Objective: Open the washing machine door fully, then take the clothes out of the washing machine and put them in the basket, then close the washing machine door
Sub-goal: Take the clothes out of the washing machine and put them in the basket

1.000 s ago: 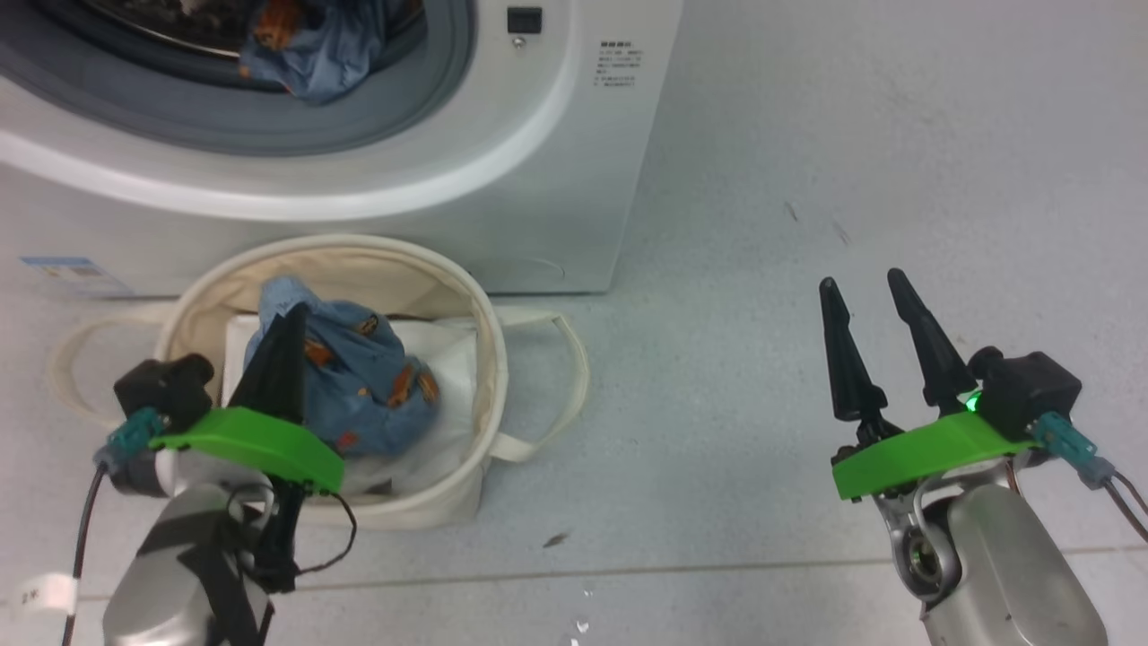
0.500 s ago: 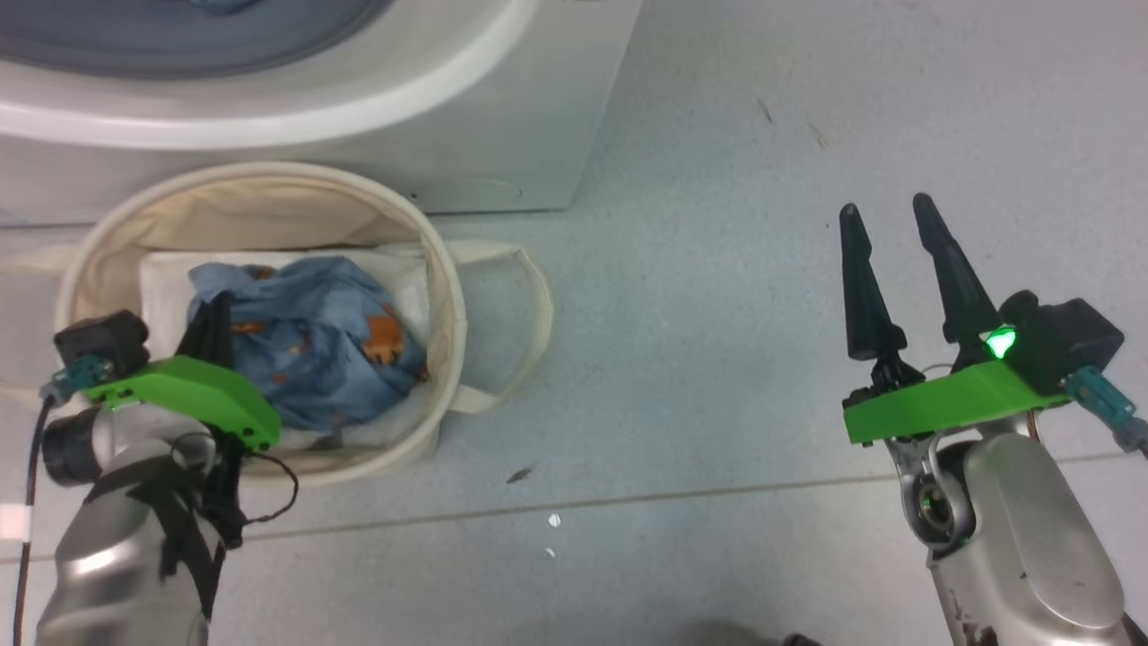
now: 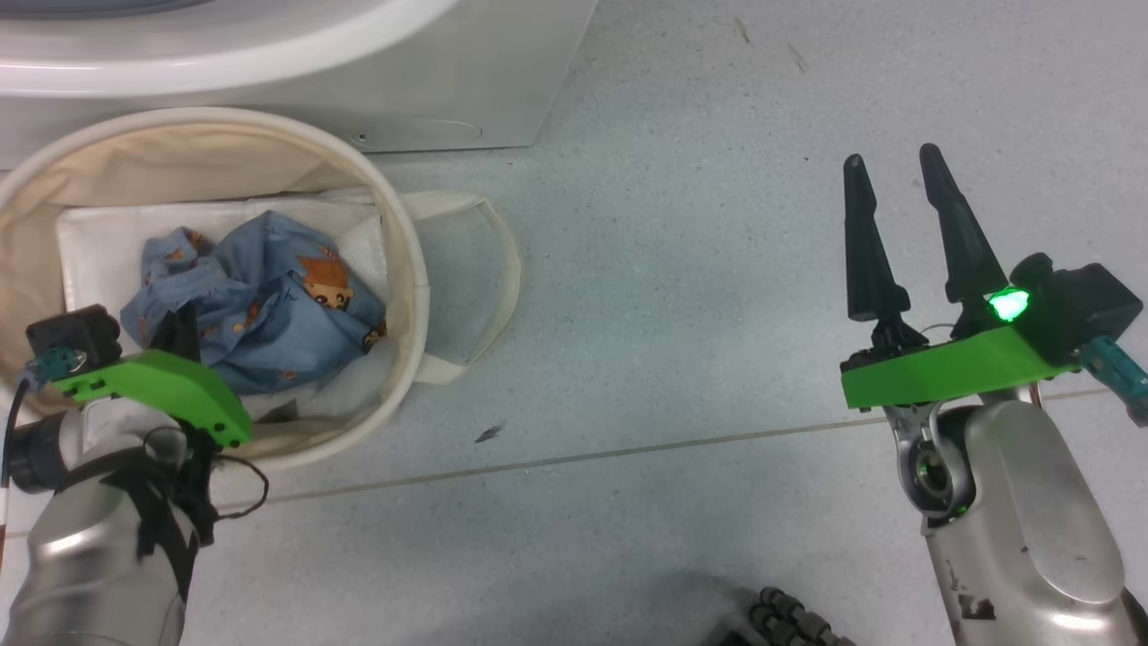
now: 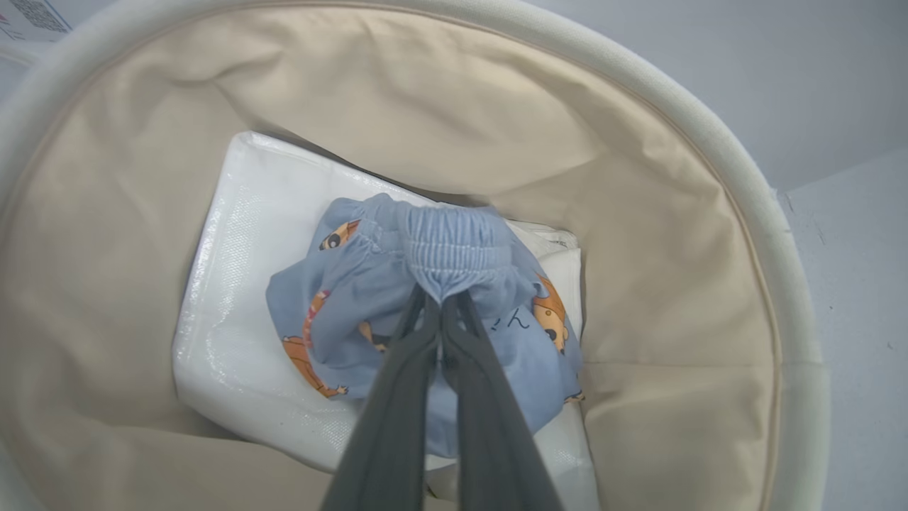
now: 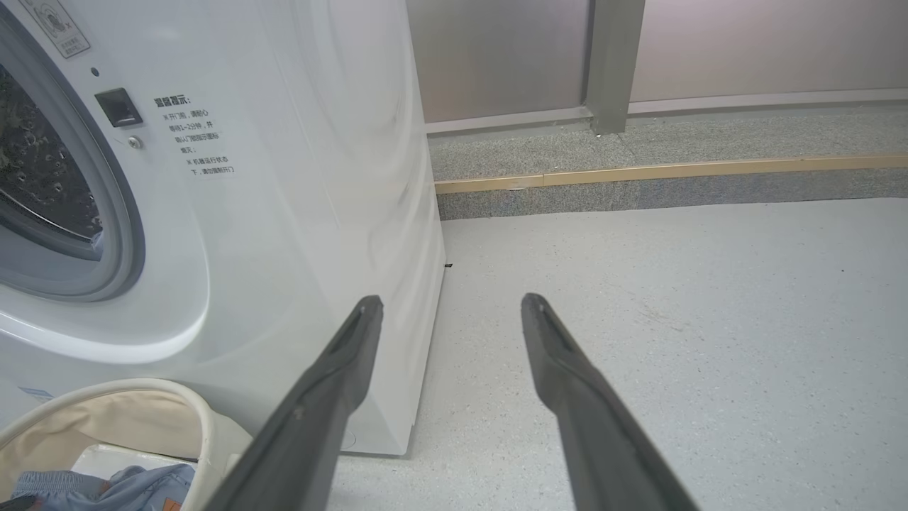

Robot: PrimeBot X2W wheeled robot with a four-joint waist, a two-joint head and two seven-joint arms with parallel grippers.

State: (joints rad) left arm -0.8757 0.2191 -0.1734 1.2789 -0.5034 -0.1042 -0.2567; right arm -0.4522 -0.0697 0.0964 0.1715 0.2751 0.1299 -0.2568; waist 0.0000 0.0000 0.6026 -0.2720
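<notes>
Room: grey wall panels [image 5: 638, 42] stand behind a raised kerb [image 5: 638, 177] that runs along the far edge of the floor.
Floor [image 3: 682, 269]: pale grey and speckled, hard and level, crossed by one thin joint line.
Washing machine [image 5: 284, 234]: it stands on the floor with the grey-ringed drum opening [image 5: 42, 177] uncovered. More laundry lies inside.
Basket [image 3: 408, 269]: it sits at the foot of the washer's front, one loop handle lying out on the floor. Its soft walls would likely give if pushed.
White sheet [image 4: 234, 341]: lies folded flat on the basket's bottom.
Clothes [image 4: 454, 248]: crumpled on the white sheet, about mid-bottom and well below the rim.
Handling: probably light, limp and thin, not slippery. The gathered elastic waistband looks the firmest place to pinch.
Left gripper [image 4: 441, 301]: reaches down inside the basket, fingers pressed together on that waistband fold.
Right gripper [image 3: 890, 157]: fingers spread and holding nothing, above bare floor well apart from the basket.
</notes>
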